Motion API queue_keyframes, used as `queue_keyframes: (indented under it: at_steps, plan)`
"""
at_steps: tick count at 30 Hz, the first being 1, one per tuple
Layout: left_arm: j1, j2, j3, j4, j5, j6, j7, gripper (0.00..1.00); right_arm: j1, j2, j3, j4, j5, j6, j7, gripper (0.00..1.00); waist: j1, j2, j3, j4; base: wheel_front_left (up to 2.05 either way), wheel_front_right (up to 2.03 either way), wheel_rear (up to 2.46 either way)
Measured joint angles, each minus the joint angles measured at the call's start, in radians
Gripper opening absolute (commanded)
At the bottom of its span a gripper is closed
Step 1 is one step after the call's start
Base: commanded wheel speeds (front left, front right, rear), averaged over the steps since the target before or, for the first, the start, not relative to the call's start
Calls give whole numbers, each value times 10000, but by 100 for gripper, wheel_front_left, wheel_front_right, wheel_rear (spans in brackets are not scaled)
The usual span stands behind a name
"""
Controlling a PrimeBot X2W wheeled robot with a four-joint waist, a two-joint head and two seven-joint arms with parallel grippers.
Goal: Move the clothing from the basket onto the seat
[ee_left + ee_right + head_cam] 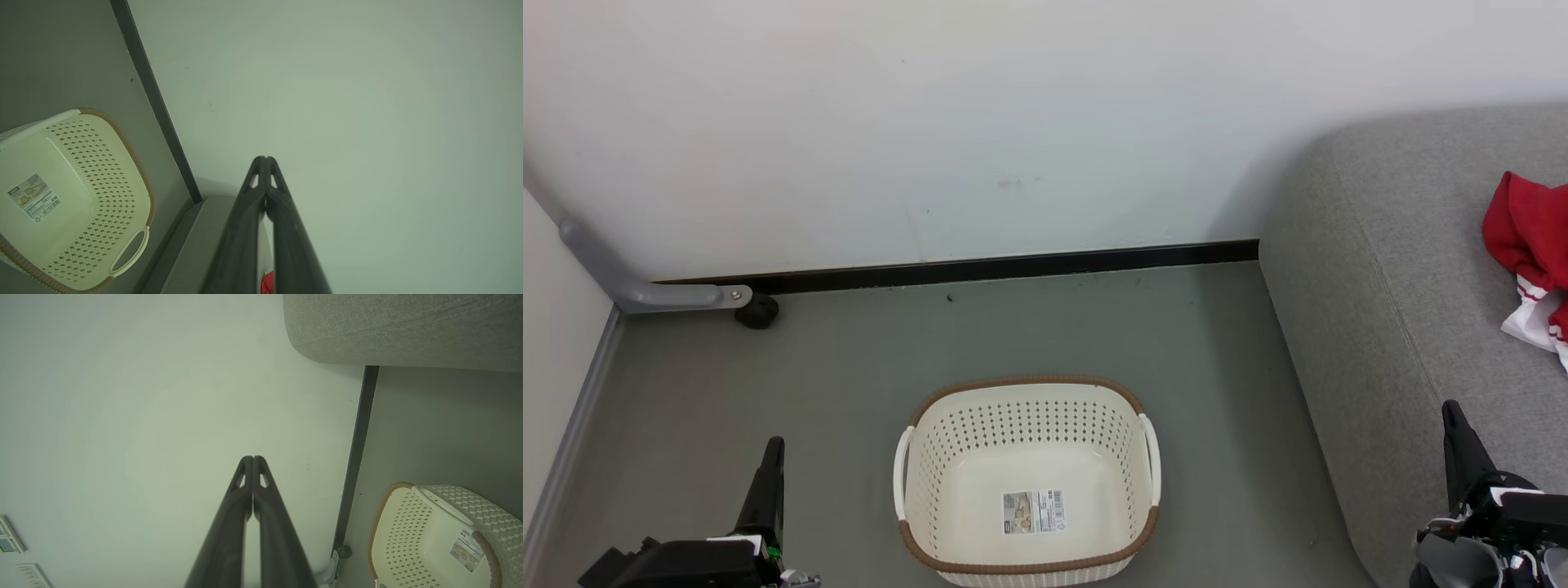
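Observation:
The cream basket with a brown rim stands on the grey floor in the head view, holding nothing but a paper label on its bottom. It shows too in the left wrist view as the basket and in the right wrist view as the basket. The red clothing with white trim lies bunched on the grey seat at the right edge. My left gripper is shut at the lower left, left of the basket. My right gripper is shut at the lower right, over the seat's front. Both hold nothing.
A white wall with a dark skirting strip runs behind the basket. A grey metal leg with a black castor sits at the left by the wall. Bare floor lies between the basket and the seat.

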Motion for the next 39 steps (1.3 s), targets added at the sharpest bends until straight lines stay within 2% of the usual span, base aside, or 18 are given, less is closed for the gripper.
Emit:
queue_keyframes:
  at_steps: [39]
  plan:
    - [0, -2, 0, -4, 0, 0, 0, 0, 2, 2, 2, -2, 2, 0, 0, 0, 0, -1, 0, 0, 0, 0, 0]
